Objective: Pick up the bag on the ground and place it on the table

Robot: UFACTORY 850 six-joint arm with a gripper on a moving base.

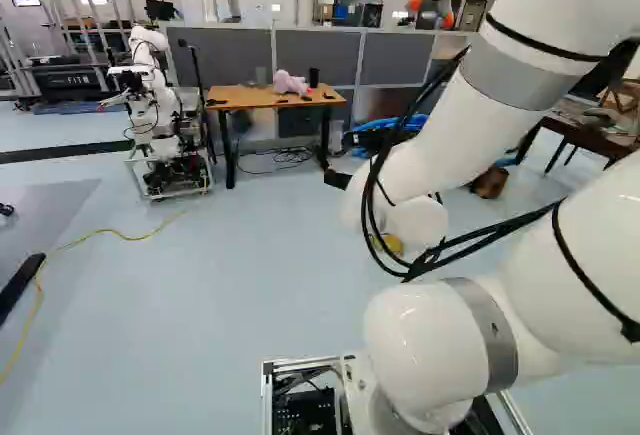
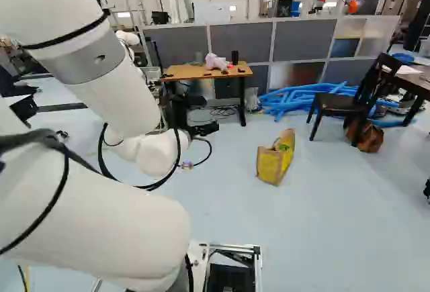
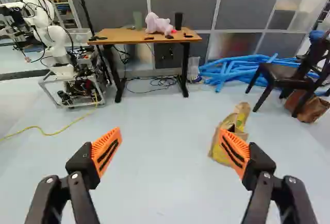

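The end effector (image 2: 203,129) was released, its two fingers spread wide over the floor (image 2: 228,238) with nothing between their orange pads (image 3: 106,151). The yellow and brown paper bag (image 2: 274,161) sat on the floor ahead of it, leaning a little, its open top showing; in the wrist view one finger partly covered the bag. Farther ahead stood the bench (image 3: 126,37), its near right corner beyond the bag and toward the left of it, the two well apart. On the bench, right of the middle, lay a pink plush toy (image 3: 157,24), with a black cup (image 3: 178,21) beside it toward the right edge and a green cylinder (image 3: 137,20) near the back edge. Small black items (image 3: 187,35) lay along the near edge, one at the left corner. Cables (image 3: 164,82) ran over the floor beneath. Off the bench's right edge, blue tubes (image 3: 237,68) were heaped on the floor, then came a dark chair (image 3: 283,72) with a brown bag (image 3: 309,108) by its legs. Beyond the left edge stood another robot (image 3: 49,33), a yellow cable (image 3: 49,133) trailing from its frame.
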